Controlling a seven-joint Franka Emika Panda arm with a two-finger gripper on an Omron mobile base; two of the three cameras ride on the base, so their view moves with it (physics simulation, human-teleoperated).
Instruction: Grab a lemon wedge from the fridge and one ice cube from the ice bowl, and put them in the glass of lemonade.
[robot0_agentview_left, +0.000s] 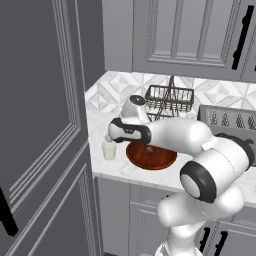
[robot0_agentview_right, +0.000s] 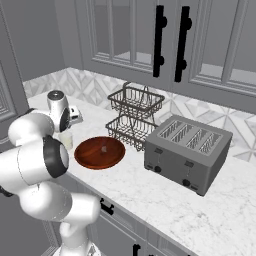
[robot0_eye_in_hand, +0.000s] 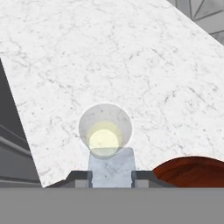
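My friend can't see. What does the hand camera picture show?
The gripper holds a clear ice cube right above a glass of lemonade on a white marble counter. A brown wooden bowl peeks in beside them.

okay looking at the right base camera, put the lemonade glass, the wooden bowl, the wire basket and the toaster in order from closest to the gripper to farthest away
1. Glass of lemonade: directly under the gripper, at the counter's left end.
2. Wooden bowl: just right of the glass.
3. Wire basket: behind the bowl, by the wall.
4. Toaster: farthest right.
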